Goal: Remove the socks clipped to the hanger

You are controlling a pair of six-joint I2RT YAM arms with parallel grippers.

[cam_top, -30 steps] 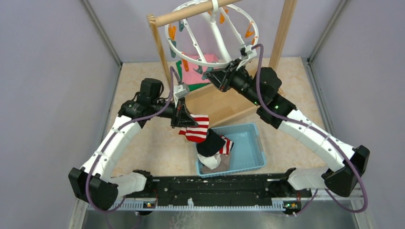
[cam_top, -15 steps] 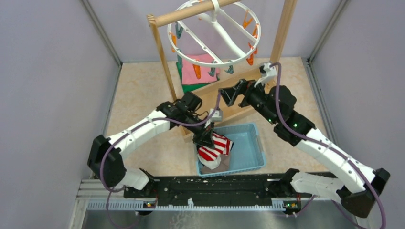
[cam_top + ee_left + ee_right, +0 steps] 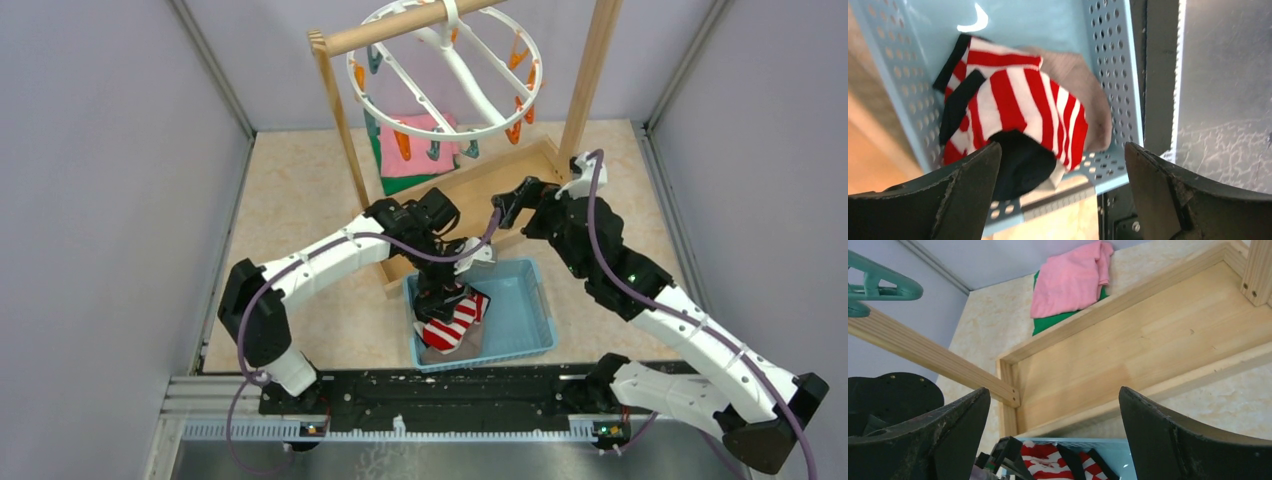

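Observation:
The white ring hanger (image 3: 447, 72) hangs by its hook from the wooden rod, with only orange and grey-green clips (image 3: 401, 146) dangling from it. Red-and-white striped socks (image 3: 452, 326) (image 3: 1018, 102) with black toes lie loose in the blue basket (image 3: 525, 300) on top of a grey sock (image 3: 1093, 100). My left gripper (image 3: 440, 298) (image 3: 1063, 187) hovers open just above them with nothing between its fingers. My right gripper (image 3: 503, 207) (image 3: 1055, 435) stands open and empty over the wooden base (image 3: 1138, 350), below the hanger and apart from it.
The wooden stand's uprights (image 3: 338, 110) and rod (image 3: 400, 28) frame the hanger. A pink cloth (image 3: 1068, 285) on a green cloth (image 3: 1048, 322) lies behind the base. The basket's perforated wall (image 3: 1108, 75) is near the black front rail (image 3: 450, 385). Grey walls close in both sides.
My left gripper carried a striped sock right to the basket, opened and let it drop in. My right gripper opened and drew back down from the hanger, which swung.

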